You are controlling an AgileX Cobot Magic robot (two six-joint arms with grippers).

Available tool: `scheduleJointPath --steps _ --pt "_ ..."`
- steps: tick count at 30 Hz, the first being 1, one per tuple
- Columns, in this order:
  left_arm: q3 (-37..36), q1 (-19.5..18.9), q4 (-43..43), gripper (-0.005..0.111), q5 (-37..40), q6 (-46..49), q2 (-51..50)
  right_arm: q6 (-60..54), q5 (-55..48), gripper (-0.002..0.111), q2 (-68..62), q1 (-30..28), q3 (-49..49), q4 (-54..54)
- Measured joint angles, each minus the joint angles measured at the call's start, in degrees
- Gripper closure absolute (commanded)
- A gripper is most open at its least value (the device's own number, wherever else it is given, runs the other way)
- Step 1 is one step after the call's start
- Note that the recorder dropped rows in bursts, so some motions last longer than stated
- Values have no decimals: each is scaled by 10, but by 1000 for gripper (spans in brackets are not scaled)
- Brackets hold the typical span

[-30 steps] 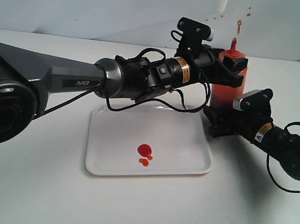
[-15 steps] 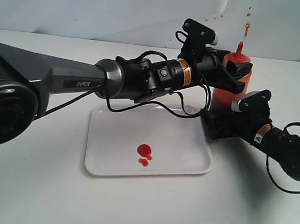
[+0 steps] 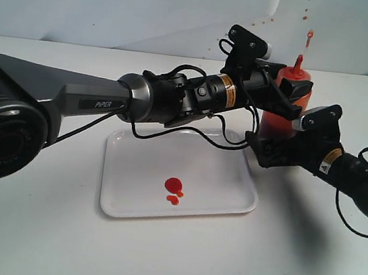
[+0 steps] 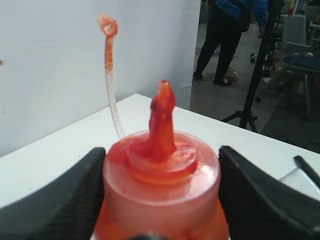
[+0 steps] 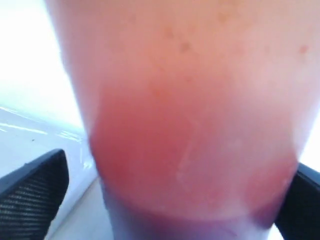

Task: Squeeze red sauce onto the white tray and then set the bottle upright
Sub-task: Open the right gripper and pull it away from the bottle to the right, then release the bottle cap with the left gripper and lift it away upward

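Observation:
The bottle (image 3: 299,85) stands upright on the table just beyond the far right corner of the white tray (image 3: 201,160). Its red nozzle (image 4: 162,115) points up, and the tethered cap (image 4: 107,25) sticks up beside it. My left gripper (image 3: 286,97) (image 4: 161,155) is shut on the bottle's shoulder, one black finger on each side. My right gripper (image 3: 264,145) (image 5: 180,165) is low at the bottle's base and open, with a gap beside one finger (image 5: 35,190). Red sauce (image 3: 173,185) lies as small blobs on the tray.
The white table (image 3: 290,260) spreads all around the tray. A pale wall (image 3: 120,0) rises behind, with small sauce spatters (image 3: 274,17). The long left arm (image 3: 93,102) reaches across above the tray's far edge. The right arm (image 3: 367,185) lies low at the right.
The left gripper has carried the bottle a little to the right. The right gripper has followed at the base. The tray has shifted slightly left.

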State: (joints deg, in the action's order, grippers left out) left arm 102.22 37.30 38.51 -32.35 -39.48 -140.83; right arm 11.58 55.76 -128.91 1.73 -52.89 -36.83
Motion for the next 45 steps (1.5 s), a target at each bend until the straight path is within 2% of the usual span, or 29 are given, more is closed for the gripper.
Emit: scheduleJointPath --steps 7,9,11,12,13,18,20,21,23,25,28,30,34,45 --pt "0 0 1 106 -2 0 0 3 -72 14 71 0 60 8" --pt "0 0 1 106 -2 0 0 10 -114 19 100 0 84 25" --pt "0 0 1 106 -2 0 0 19 -134 31 128 0 114 38" --pt "0 0 1 106 -2 0 0 20 -136 40 138 0 126 42" --pt "0 0 1 106 -2 0 0 20 -139 44 161 0 151 59" --pt "0 0 1 106 -2 0 0 33 -139 108 273 0 264 163" --pt "0 0 1 100 -2 0 0 33 -139 108 335 0 305 187" --pt "0 0 1 92 -2 0 0 33 -139 108 361 0 320 191" --pt "0 0 1 66 -2 0 0 33 -139 108 421 0 350 196" --pt "0 0 1 46 -2 0 0 33 -139 108 472 0 368 203" --pt "0 0 1 25 -2 0 0 33 -139 108 526 0 387 206" --pt "0 1 1 17 1 0 -2 33 -139 108 556 0 397 207" --pt "0 1 1 11 6 0 -3 33 -145 108 613 0 414 207" --pt "0 1 10 11 21 -2 6 33 -231 108 734 0 420 207"
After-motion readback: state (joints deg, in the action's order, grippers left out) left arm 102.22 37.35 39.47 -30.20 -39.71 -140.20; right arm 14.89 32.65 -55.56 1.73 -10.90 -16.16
